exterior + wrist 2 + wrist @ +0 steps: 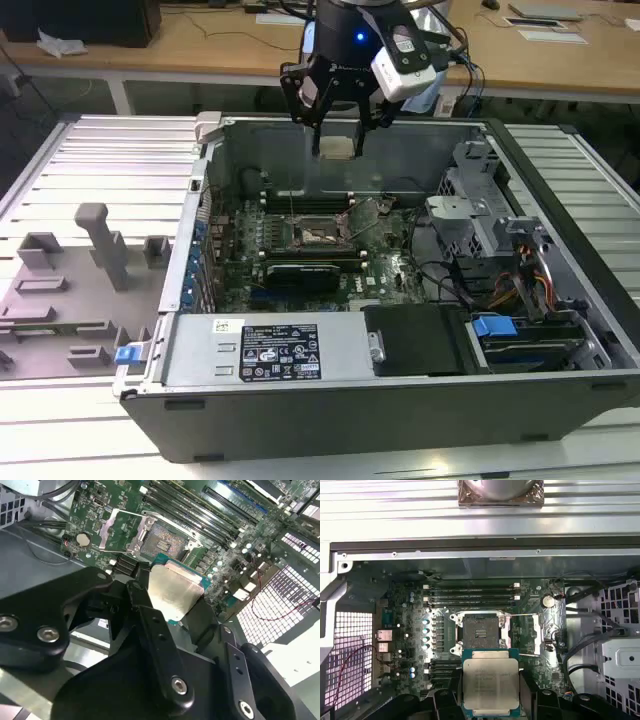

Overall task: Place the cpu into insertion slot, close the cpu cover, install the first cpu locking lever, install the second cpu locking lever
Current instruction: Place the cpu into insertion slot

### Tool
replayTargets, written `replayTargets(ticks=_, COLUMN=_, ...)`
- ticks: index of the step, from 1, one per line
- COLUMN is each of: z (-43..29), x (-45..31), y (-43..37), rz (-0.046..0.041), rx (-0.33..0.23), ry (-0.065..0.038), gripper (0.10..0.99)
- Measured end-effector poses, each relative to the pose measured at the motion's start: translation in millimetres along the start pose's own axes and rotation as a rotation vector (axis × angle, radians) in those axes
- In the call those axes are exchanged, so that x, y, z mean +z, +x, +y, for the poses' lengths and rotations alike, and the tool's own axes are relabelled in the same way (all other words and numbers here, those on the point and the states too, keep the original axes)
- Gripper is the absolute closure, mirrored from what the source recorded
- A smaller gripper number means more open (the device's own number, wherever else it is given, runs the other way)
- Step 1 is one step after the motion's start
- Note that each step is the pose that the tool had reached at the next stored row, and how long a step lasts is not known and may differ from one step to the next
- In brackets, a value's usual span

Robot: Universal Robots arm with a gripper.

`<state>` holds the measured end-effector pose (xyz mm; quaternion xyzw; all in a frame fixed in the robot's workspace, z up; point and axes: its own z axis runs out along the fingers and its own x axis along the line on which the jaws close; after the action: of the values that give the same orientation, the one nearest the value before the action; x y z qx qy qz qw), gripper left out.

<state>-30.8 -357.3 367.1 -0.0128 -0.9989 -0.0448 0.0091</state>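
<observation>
My gripper [338, 148] hangs above the open computer case, over its green board, shut on the cpu [336, 149]. In both wrist views the cpu [491, 684] [176, 592] shows its pale metal top and green edge, held flat between black fingers [142, 605]. Below it on the green board lies the insertion slot [481, 631] [165, 539] [318, 233], its dark contact field bare. The cpu cover [122, 530] [545, 632] is swung open beside the slot. Thin wire levers [525, 615] stand released near the socket.
Long black memory slots [470, 594] run beside the socket. A black card [305, 270] lies on the board on the socket's near side. The power supply [270, 350] and drive cage [480, 220] with cables fill the case. A grey fixture tray [70, 290] lies on the exterior view's left.
</observation>
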Motion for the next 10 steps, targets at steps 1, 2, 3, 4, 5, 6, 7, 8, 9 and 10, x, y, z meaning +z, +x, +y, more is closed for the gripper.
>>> replayTargets(ticks=1, z=0.0, x=0.0, y=0.0, rz=0.0, rx=0.0, ry=0.0, gripper=0.545)
replayTargets(ticks=2, z=0.0, x=0.0, y=0.0, rz=0.0, rx=0.0, ry=0.0, gripper=0.545)
replayTargets(ticks=3, z=0.0, x=0.0, y=0.0, rz=0.0, rx=0.0, ry=0.0, gripper=0.545)
replayTargets(ticks=4, z=0.0, x=0.0, y=0.0, rz=0.0, rx=0.0, ry=0.0, gripper=0.545)
replayTargets(ticks=5, z=0.0, x=0.1, y=0.0, rz=0.0, rx=0.0, ry=0.0, gripper=0.545)
replayTargets(ticks=6, z=0.0, x=1.0, y=-0.1, rz=0.0, rx=0.0, ry=0.0, gripper=0.545)
replayTargets(ticks=7, z=-0.2, x=2.5, y=-0.1, rz=0.0001, rx=0.0, ry=0.001, gripper=0.545)
replayTargets(ticks=8, z=-0.4, x=4.5, y=-0.1, rz=0.0001, rx=0.0, ry=0.001, gripper=0.545)
replayTargets(ticks=9, z=-0.5, x=5.8, y=-0.1, rz=0.0, rx=0.0, ry=0.0, gripper=0.545)
replayTargets(ticks=10, z=-0.7, x=7.8, y=-0.1, rz=0.0, rx=0.0, ry=0.0, gripper=0.545)
